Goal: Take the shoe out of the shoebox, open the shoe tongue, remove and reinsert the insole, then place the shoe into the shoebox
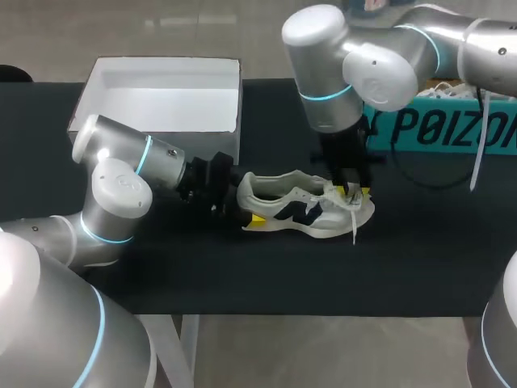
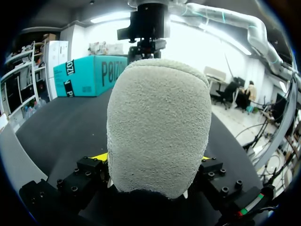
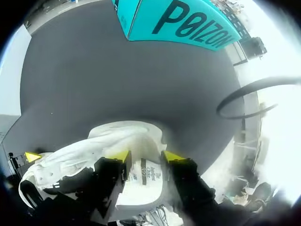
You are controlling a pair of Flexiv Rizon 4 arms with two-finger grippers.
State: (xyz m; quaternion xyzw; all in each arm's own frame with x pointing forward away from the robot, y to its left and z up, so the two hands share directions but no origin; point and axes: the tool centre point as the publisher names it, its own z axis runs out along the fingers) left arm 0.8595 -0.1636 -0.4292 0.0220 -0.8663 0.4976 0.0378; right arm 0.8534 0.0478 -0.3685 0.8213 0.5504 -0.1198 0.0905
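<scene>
A pale grey and white shoe (image 1: 300, 212) with dark side marks lies on its sole on the black table, toe to the right. My left gripper (image 1: 245, 205) is shut on its heel. In the left wrist view the fuzzy grey heel (image 2: 157, 127) fills the space between the two fingers of the left gripper (image 2: 153, 158). My right gripper (image 1: 352, 192) comes down from above onto the lace area. Its fingers stand apart in the right wrist view, and the labelled tongue (image 3: 148, 175) lies between them at the right gripper (image 3: 147, 156). The white shoebox (image 1: 230, 97) stands open at the back left.
A teal box (image 1: 452, 125) with dark lettering sits at the back right, with a dark cable loop (image 1: 420, 170) in front of it. Bare black tabletop (image 1: 323, 275) stretches along the front edge.
</scene>
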